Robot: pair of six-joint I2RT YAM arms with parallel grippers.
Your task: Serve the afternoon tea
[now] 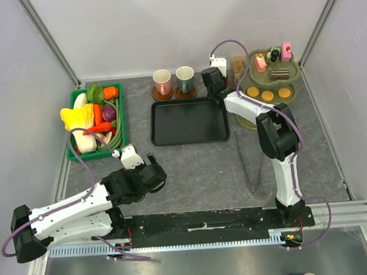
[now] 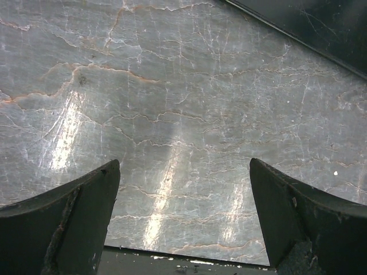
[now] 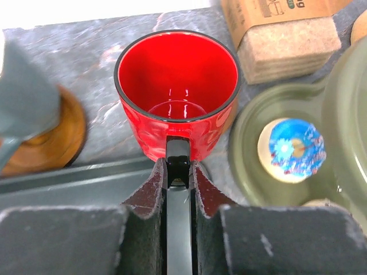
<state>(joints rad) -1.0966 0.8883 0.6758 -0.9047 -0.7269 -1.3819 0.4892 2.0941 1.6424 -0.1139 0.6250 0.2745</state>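
Note:
In the right wrist view my right gripper [image 3: 178, 166] is shut on the black handle of a red mug [image 3: 178, 91]. The mug is upright and empty, just beyond the rim of the black tray [image 3: 69, 177]. It is lifted off the table. From above, my right gripper [image 1: 214, 80] covers this mug. A pink mug [image 1: 162, 82] and a grey mug [image 1: 185, 79] stand on wooden coasters behind the tray [image 1: 188, 120]. A green tiered stand [image 1: 270, 75] at the back right holds small cakes and orange biscuits. My left gripper [image 1: 153, 175] is open over bare table, its fingers [image 2: 86, 212] wide apart.
A green crate [image 1: 94, 122] of toy vegetables sits at the left. Metal tongs [image 1: 249, 161] lie right of the tray. A stack of cork coasters [image 3: 287, 40] stands beyond the red mug. A blue-patterned biscuit [image 3: 291, 150] lies on the stand's lower plate.

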